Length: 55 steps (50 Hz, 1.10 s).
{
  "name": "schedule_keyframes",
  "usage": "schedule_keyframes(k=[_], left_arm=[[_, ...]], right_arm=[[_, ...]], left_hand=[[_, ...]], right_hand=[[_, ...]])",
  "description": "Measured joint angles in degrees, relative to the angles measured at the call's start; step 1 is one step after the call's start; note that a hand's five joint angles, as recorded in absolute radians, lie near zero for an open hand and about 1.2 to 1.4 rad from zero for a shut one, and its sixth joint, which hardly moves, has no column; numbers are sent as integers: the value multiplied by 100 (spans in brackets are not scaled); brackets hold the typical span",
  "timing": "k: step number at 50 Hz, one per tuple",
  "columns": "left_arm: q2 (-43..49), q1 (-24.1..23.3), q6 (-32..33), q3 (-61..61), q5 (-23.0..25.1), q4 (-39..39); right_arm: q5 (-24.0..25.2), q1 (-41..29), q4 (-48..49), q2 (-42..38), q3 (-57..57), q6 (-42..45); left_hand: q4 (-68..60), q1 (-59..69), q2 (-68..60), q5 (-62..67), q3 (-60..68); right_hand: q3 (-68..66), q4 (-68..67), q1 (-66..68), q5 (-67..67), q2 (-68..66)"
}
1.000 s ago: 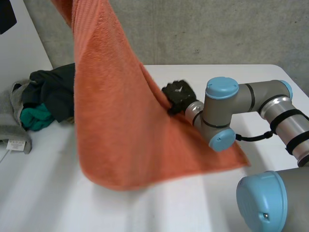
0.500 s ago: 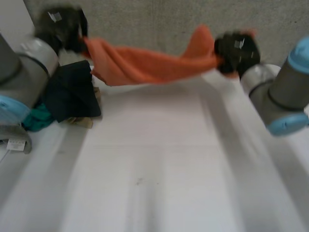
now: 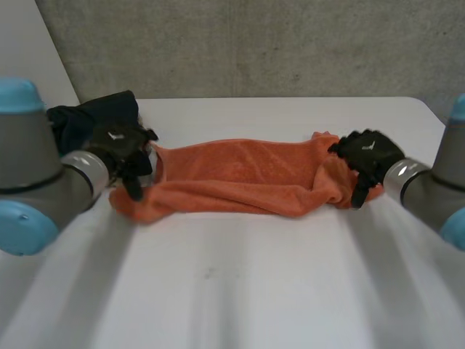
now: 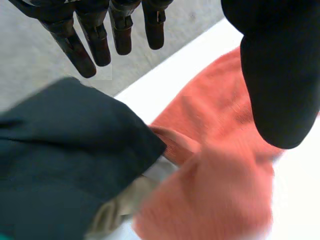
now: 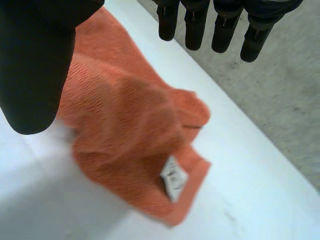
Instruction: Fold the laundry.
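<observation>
Orange towel [image 3: 240,178] bunched lengthwise on table [image 3: 254,291], left hand [image 3: 120,145] above one end, right hand [image 3: 367,156] above the other, both hands' fingers straight, spread, gripping nothing, dark clothes [image 3: 87,120] beside left hand.

No writing can be read anywhere. A small white tag [image 5: 173,183] sewn to the right end of the orange terry towel [image 5: 125,130] bears marks too blurred to make out.

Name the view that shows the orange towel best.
The head view: the orange towel lies there whole, end to end. The left wrist view gives one end beside dark clothes; the right wrist view, the other end with a white label.
</observation>
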<state>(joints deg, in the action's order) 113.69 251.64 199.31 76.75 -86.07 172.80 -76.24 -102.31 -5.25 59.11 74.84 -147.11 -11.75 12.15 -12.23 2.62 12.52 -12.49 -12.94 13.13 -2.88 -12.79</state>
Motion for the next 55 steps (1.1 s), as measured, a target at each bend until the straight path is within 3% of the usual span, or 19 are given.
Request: schedule_keyframes(k=[7,14,25,31,35,43,55], left_arm=[[-401,272,-674,-556,-92,-462],[188,531,-1094,-1316,-237,-1135],[1519,722,-1095,-1875,-199,-1966],[1486,763,-1130,-1719,51,-1793],[1385,730,-1157,-1598,132,-1606],[1417,570,-1077,-1534,210,-1269],[1910,329,-587,-1777,228,-917]], right_arm=[[25,122,-681,-166,-1029,895],[213,188,-1189,-1055,-2331,1736],[1332,206,-1274,-2163,-3243,2063],[1382,138,-1280,-2510,-3352,2051],[1263,101,-1343,-2586,-3431,1976],[1290,120,-1537,-1797,-3195,1182],[1842,178,-1150,520,-1255,584]], left_hand=[[0,0,33,0,-1],[0,0,33,0,-1],[-231,137,-143,19,13],[-235,143,-147,19,13],[-235,143,-147,19,13],[-235,143,-147,19,13],[-235,143,-147,19,13]], right_hand=[[49,79,-14,-1,33],[-48,-11,47,-84,-23],[-961,-888,907,-978,-839],[-2726,-2667,2755,-2683,-2797],[-5293,-5253,5019,-5175,-5310],[-5518,-5540,5023,-5374,-5447],[-5549,-5546,5058,-5425,-5446]])
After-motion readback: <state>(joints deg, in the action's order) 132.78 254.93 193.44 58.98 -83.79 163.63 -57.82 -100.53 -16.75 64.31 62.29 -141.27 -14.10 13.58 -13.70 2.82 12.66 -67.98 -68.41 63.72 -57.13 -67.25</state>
